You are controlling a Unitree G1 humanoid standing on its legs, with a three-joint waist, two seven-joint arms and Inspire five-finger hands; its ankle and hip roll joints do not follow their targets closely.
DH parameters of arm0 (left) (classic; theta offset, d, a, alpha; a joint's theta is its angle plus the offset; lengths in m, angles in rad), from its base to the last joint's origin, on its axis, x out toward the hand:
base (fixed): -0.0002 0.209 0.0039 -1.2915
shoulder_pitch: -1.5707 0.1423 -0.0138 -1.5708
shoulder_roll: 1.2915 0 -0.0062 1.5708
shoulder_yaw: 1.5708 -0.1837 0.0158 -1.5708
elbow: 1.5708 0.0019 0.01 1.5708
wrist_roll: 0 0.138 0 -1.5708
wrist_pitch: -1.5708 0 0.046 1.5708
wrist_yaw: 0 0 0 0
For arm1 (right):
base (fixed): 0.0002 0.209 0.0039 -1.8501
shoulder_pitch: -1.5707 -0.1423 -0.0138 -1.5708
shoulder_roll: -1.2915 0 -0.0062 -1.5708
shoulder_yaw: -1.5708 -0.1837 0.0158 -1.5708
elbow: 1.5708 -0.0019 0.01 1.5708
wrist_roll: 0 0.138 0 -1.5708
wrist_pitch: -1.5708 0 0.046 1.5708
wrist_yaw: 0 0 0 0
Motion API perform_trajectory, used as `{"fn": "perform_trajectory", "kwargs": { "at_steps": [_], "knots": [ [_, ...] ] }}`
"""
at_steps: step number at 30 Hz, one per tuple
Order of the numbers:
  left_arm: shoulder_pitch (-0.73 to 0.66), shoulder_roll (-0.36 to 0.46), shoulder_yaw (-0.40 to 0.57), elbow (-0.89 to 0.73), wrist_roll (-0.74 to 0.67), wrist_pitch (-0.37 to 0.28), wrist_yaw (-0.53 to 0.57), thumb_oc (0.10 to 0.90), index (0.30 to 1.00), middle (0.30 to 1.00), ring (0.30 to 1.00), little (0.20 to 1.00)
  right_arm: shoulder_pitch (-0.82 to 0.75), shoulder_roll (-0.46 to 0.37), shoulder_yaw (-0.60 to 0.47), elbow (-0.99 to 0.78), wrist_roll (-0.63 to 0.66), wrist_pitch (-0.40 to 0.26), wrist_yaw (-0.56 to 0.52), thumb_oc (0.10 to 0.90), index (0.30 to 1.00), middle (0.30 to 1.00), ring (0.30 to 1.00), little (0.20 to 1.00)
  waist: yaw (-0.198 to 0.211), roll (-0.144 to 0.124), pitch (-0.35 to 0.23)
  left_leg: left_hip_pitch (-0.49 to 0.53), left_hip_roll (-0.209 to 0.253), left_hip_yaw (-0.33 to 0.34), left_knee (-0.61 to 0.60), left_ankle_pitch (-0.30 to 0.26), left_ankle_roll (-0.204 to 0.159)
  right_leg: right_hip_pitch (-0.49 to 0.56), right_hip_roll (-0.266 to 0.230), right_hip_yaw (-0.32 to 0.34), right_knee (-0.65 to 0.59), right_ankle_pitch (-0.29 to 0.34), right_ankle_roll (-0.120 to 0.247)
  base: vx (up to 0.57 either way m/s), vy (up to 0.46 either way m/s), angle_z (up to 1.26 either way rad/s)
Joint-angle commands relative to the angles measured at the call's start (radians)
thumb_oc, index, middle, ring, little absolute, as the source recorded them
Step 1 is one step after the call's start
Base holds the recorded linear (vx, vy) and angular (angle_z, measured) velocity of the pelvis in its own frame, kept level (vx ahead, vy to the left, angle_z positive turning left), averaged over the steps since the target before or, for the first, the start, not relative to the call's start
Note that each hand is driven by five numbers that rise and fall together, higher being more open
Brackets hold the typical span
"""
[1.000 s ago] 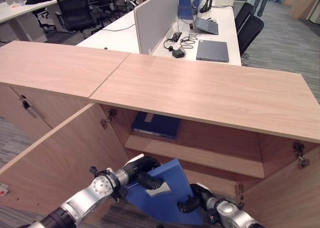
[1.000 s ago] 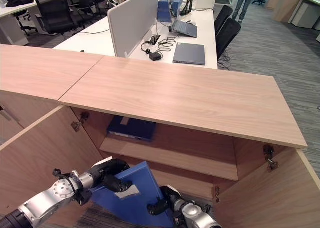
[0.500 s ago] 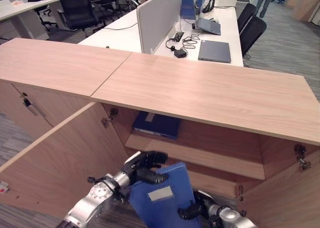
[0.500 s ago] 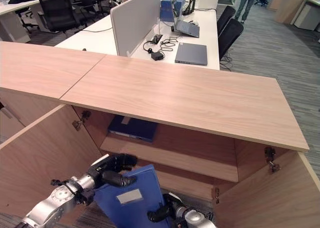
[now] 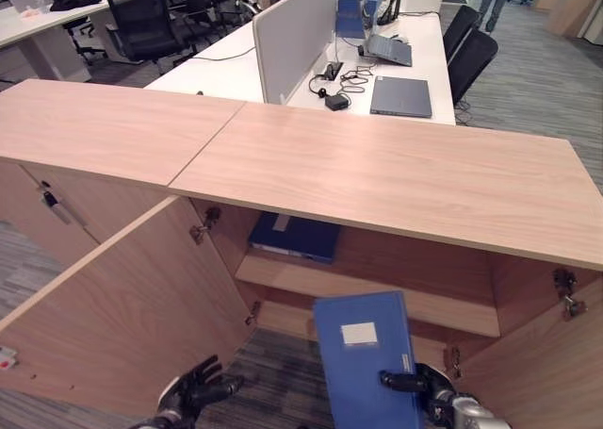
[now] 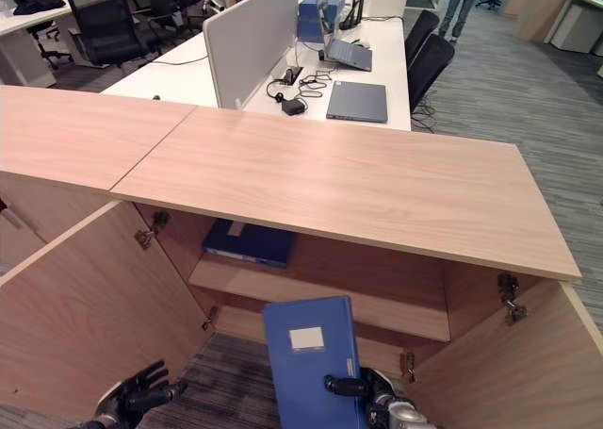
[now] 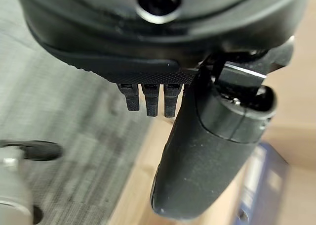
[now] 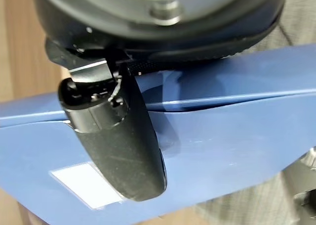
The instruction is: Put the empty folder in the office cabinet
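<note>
The right hand [image 5: 435, 392] pinches the big blue flat folder [image 5: 367, 358] by its right edge, standing it up near the open wooden office cabinet [image 5: 396, 179], ready to slide in. The left hand [image 5: 193, 389], fingers loose and empty, hangs low at the near left.

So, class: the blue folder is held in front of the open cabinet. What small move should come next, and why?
Probably ease the blue folder forward into the upper compartment, above the shelf. The right robot hand pinches its edge, its far end points up in front of the open cabinet, and the left robot hand hangs free and open.
</note>
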Motion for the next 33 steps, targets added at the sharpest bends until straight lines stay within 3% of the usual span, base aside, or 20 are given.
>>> {"fn": "perform_trajectory", "kwargs": {
  "at_steps": [1,4,5,9,11,16,25,30,33],
  "knots": [
    [-0.112,-0.027,0.06,0.066,-0.082,-0.048,0.029,0.8,0.9,0.9,0.9,0.9,-0.087,0.026,-0.076,0.021,0.273,-0.05,-0.031,0.4,0.3,0.3,0.3,0.3,-0.008,-0.025,-0.029,-0.023,0.02,0.025,-0.006,-0.044,-0.034,0.009,-0.03,0.013,-0.001,-0.02,0.068,0.0,0.0,0.0],
    [-0.206,-0.145,0.135,0.431,-0.149,-0.064,0.098,0.8,0.9,0.9,0.9,0.9,-0.166,0.098,-0.27,0.064,0.604,-0.128,-0.063,0.4,0.3,0.3,0.3,0.3,-0.008,-0.018,-0.033,-0.026,0.019,0.017,-0.006,-0.049,-0.037,0.009,-0.028,0.014,-0.001,-0.029,0.067,0.06,-0.009,-0.03],
    [-0.207,-0.152,0.131,0.486,-0.128,-0.056,0.096,0.8,0.9,0.9,0.9,0.9,-0.187,0.105,-0.295,0.073,0.657,-0.153,-0.073,0.4,0.3,0.3,0.3,0.3,-0.008,-0.015,-0.035,-0.027,0.019,0.019,-0.006,-0.05,-0.038,0.007,-0.027,0.015,-0.001,-0.031,0.067,0.05,-0.006,-0.07],
    [-0.22,-0.165,0.127,0.728,-0.072,-0.014,0.055,0.8,0.9,0.9,0.9,0.9,-0.27,0.134,-0.313,-0.044,0.773,-0.252,-0.093,0.4,0.3,0.3,0.3,0.3,-0.014,-0.003,-0.031,-0.036,0.023,0.034,-0.006,-0.049,-0.041,-0.011,-0.024,0.026,-0.001,-0.028,0.066,0.03,-0.002,-0.03],
    [-0.218,-0.16,0.14,0.786,-0.056,-0.001,0.044,0.8,0.9,0.9,0.9,0.9,-0.298,0.124,-0.287,-0.086,0.757,-0.277,-0.109,0.4,0.3,0.3,0.3,0.3,-0.016,0.001,-0.031,-0.046,0.023,0.037,-0.006,-0.046,-0.042,-0.024,-0.025,0.03,-0.001,-0.023,0.065,0.0,0.0,0.0],
    [-0.22,-0.122,0.184,0.865,-0.034,0.01,0.041,0.8,0.9,0.9,0.9,0.9,-0.42,0.078,-0.224,-0.102,0.722,-0.275,-0.118,0.4,0.3,0.3,0.3,0.3,-0.005,0.007,-0.005,-0.099,0.026,0.038,-0.006,-0.029,-0.045,-0.079,-0.026,0.031,-0.001,-0.009,0.063,-0.03,-0.008,-0.01],
    [-0.204,-0.045,0.191,0.92,-0.021,0.018,0.031,0.8,0.9,0.9,0.9,0.9,-0.797,-0.085,-0.205,0.203,0.728,-0.215,-0.143,0.4,0.3,0.3,0.3,0.3,0.033,0.021,0.047,-0.303,0.04,0.012,-0.006,0.012,-0.059,-0.284,-0.015,0.059,-0.001,0.019,0.063,-0.02,-0.023,-0.01],
    [-0.214,-0.038,0.151,0.923,-0.015,0.017,0.032,0.8,0.9,0.9,0.9,0.9,-0.975,-0.156,-0.217,0.316,0.77,-0.222,-0.179,0.4,0.3,0.3,0.3,0.3,0.055,0.018,0.057,-0.408,0.041,-0.001,-0.006,0.031,-0.063,-0.379,-0.016,0.064,-0.001,0.031,0.066,0.01,-0.036,0.0],
    [-0.229,-0.032,0.098,0.896,-0.01,0.005,0.031,0.8,0.9,0.9,0.9,0.9,-1.072,-0.209,-0.221,0.326,0.805,-0.256,-0.189,0.4,0.3,0.3,0.3,0.3,0.073,0.037,0.09,-0.462,0.037,-0.01,-0.006,0.044,-0.069,-0.426,-0.016,0.063,-0.001,0.039,0.068,0.0,-0.015,0.0]
  ]
}}
